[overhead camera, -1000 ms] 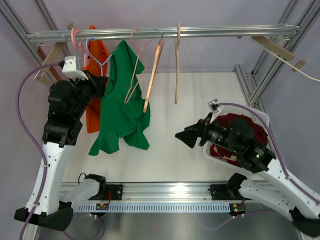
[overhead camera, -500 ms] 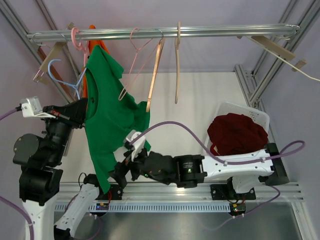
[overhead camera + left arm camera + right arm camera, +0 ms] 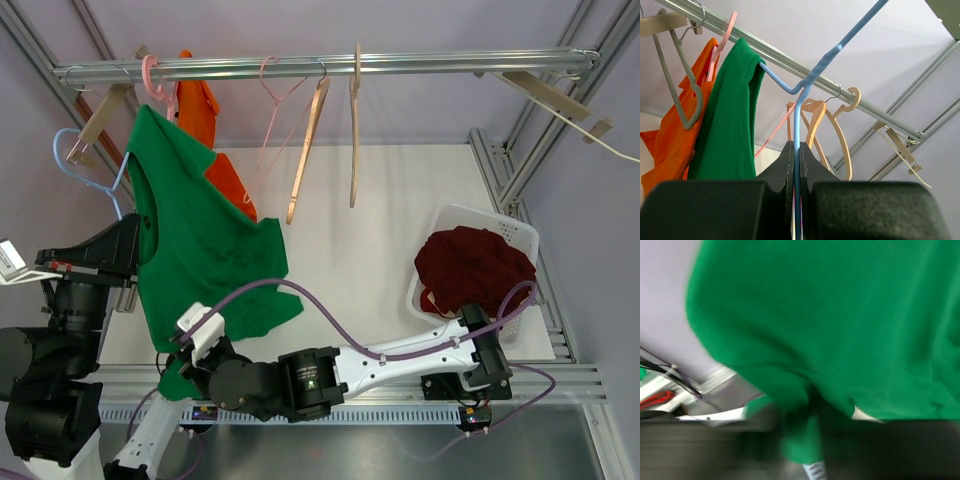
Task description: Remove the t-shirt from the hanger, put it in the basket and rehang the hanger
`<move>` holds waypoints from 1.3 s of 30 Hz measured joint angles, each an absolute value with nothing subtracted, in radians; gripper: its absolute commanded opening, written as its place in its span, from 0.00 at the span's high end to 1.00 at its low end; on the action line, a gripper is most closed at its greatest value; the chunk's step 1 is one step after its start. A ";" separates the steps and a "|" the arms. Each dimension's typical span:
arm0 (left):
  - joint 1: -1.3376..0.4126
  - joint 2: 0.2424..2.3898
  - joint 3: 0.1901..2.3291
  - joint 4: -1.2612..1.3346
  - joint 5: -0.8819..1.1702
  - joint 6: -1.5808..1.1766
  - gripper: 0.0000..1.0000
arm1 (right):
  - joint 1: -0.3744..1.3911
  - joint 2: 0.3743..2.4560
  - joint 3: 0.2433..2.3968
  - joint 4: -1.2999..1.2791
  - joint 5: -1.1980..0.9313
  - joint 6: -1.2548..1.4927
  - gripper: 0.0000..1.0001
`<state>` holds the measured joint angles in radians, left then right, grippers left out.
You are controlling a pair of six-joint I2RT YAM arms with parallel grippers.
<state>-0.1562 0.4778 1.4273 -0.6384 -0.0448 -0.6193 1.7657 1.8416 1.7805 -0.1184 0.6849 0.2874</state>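
The green t-shirt [image 3: 205, 255] hangs on a light blue wire hanger [image 3: 92, 168], which is off the rail at the left. My left gripper [image 3: 131, 230] is shut on the hanger's wire [image 3: 798, 125] below the hook; the t-shirt [image 3: 727, 125] drapes over the hanger's arm just beside the jaws [image 3: 797, 146]. My right arm reaches across the near edge to the lower left. Its gripper [image 3: 182, 358] is shut on the t-shirt's near sleeve. In the blurred right wrist view green cloth [image 3: 840, 315] fills the frame and bunches between the jaws [image 3: 812, 407].
The metal rail [image 3: 400, 64] carries an orange shirt [image 3: 215, 150] on a pink hanger, an empty pink hanger [image 3: 275, 110] and two wooden hangers [image 3: 305, 150] [image 3: 354, 130]. A white basket [image 3: 522, 235] holding a maroon garment [image 3: 475, 265] stands at the right.
My left arm has pulled the hanger with the t-shirt off the rail, left and toward me. My right arm swung from the basket to the lower left and shut on the near sleeve.
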 measured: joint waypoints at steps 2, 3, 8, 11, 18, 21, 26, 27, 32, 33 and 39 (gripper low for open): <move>-0.155 0.473 1.428 -0.638 -0.046 -0.622 1.00 | 1.785 1.844 1.781 -0.134 0.709 0.284 1.00; -0.155 0.473 1.428 -0.638 -0.047 -0.622 1.00 | 1.799 1.843 1.781 -0.142 0.720 0.282 1.00; -0.155 0.483 1.432 -0.632 -0.059 -0.617 1.00 | 1.897 1.820 1.771 -0.209 0.753 0.281 1.00; -0.155 0.521 1.465 -0.627 -0.062 -0.610 1.00 | 1.963 1.764 1.724 -0.264 0.762 0.292 1.00; -0.156 0.691 1.644 -0.597 -0.014 -0.665 1.00 | 2.036 1.673 1.680 -0.384 0.804 0.362 1.00; -0.157 0.729 1.682 -0.588 0.052 -0.699 1.00 | 2.040 1.671 1.672 -0.442 0.861 0.413 1.00; -0.156 0.728 1.727 -0.627 0.180 -0.736 1.00 | 2.019 1.592 1.524 -0.476 0.897 0.460 1.00; -0.156 0.720 1.741 -0.627 0.220 -0.751 1.00 | 2.004 1.564 1.490 -0.482 0.896 0.463 1.00; -0.155 0.559 1.654 -0.567 0.327 -0.808 1.00 | 1.927 1.449 1.455 -0.504 0.880 0.392 1.00; -0.155 0.513 1.630 -0.563 0.338 -0.815 1.00 | 1.907 1.425 1.456 -0.493 0.868 0.361 1.00; -0.155 0.356 1.561 -0.518 0.423 -0.858 1.00 | 1.763 1.332 1.515 -0.392 0.833 0.142 1.00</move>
<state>-0.1551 0.3557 1.5612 -0.5179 0.4232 -0.8581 1.7626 1.3319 1.5146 -0.3923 0.8333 0.1421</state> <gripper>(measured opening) 0.031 0.028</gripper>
